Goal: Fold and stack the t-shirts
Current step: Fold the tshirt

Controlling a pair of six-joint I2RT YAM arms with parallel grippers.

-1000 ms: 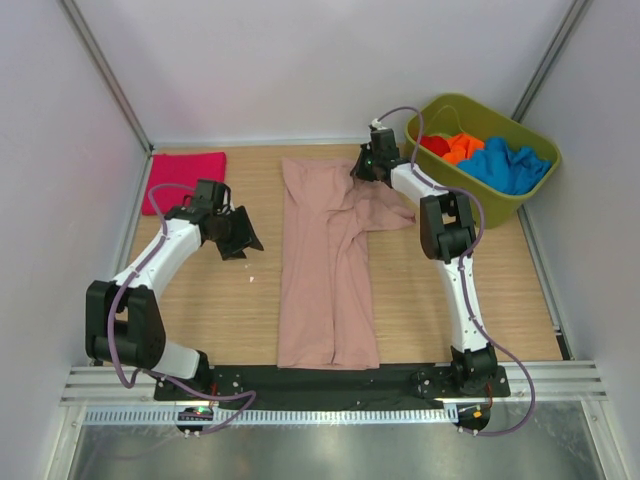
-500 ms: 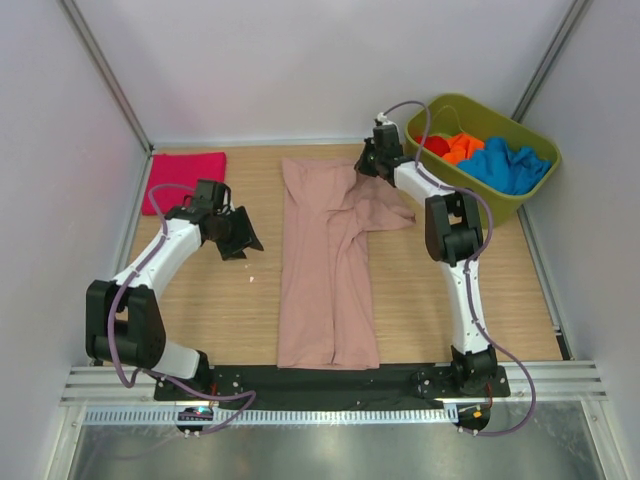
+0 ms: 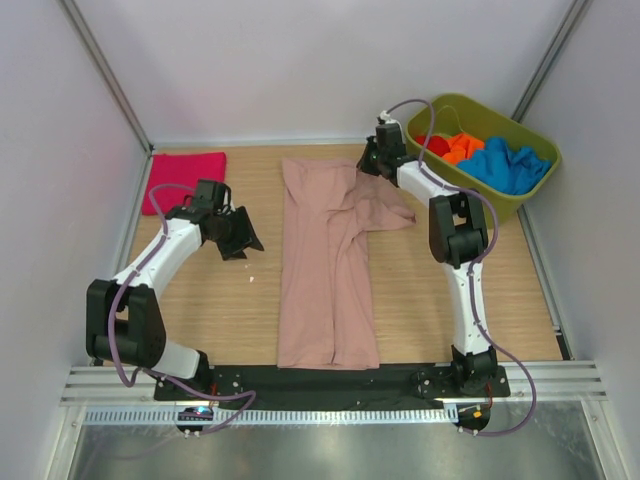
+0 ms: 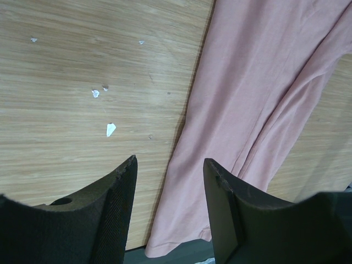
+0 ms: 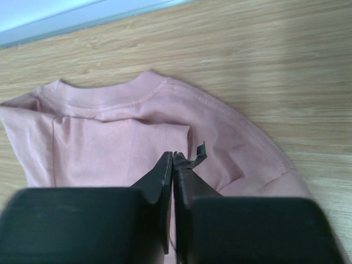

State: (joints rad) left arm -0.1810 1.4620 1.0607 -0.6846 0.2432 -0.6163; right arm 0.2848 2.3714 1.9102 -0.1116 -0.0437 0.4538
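Right tool (image 5: 172,155) closed, hold on t-shirt (image 5: 104,144) unclear

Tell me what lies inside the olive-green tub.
The tub holds a red t-shirt, an orange t-shirt and a blue t-shirt, all crumpled. They hide its bottom and anything beneath them.

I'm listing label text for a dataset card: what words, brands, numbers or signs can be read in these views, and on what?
None can be read.
The dusty-pink t-shirt shows only plain cloth: no print or tag is in view.
The magenta t-shirt and the olive-green tub show no marking either.
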